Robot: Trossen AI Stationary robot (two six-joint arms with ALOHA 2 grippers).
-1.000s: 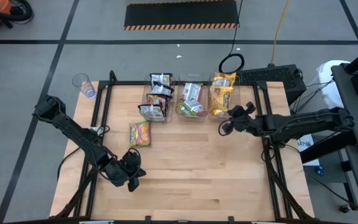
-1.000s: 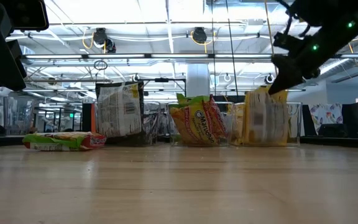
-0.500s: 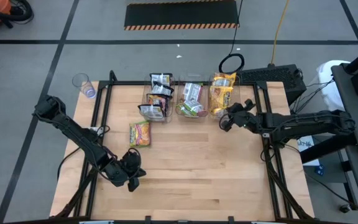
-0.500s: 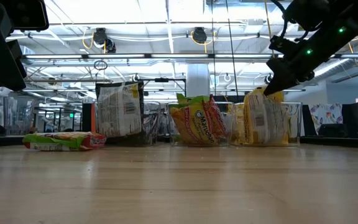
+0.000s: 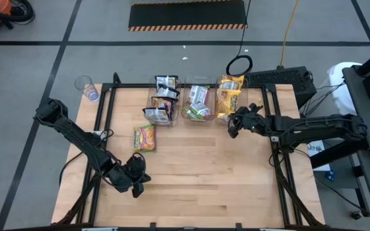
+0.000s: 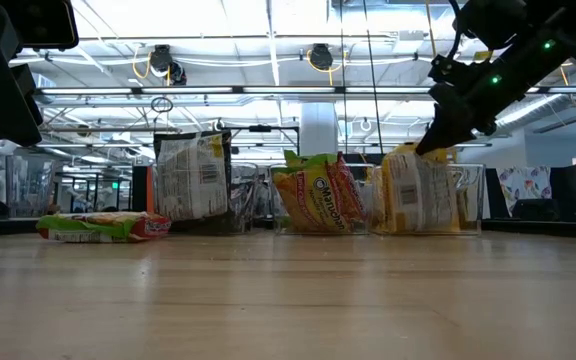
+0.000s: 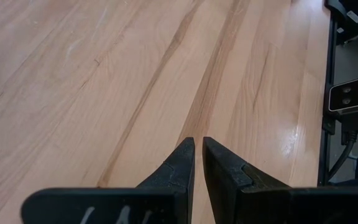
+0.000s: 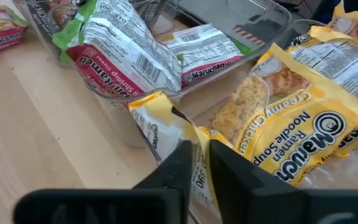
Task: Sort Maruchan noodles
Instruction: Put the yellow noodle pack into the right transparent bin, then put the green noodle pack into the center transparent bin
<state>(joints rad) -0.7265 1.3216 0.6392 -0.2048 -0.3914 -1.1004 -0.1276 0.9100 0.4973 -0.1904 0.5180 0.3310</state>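
Three clear bins stand in a row at the table's far edge. The left bin (image 5: pixel 162 102) holds dark packets and the middle one (image 5: pixel 198 106) green-edged ones. Yellow Maruchan noodle packets fill the right bin (image 5: pixel 229 96). One more packet (image 5: pixel 144 137) lies flat on the table in front of the left bin. My right gripper (image 5: pixel 232 128) is at the near side of the right bin, shut on a yellow packet (image 8: pixel 160 124). My left gripper (image 5: pixel 137 187) hovers shut over bare wood near the front left. My right gripper pinches the yellow packet by its upper edge (image 8: pixel 199 163) between its two fingers, at a top corner (image 6: pixel 423 152). The fingers slant down from the table's right side. The packet stands upright at the bin with its lower part down among the other yellow packets.
A black frame (image 5: pixel 108 109) runs along the table's left, far and right sides. A clear cup (image 5: pixel 85 85) stands on the table at the far left corner. Bare wood (image 5: pixel 204 173) fills the table's middle and near part.
My right gripper has turned and shifted a little toward the right bin. The yellow packet's top has leaned toward the table's left while its lower part stayed in place.
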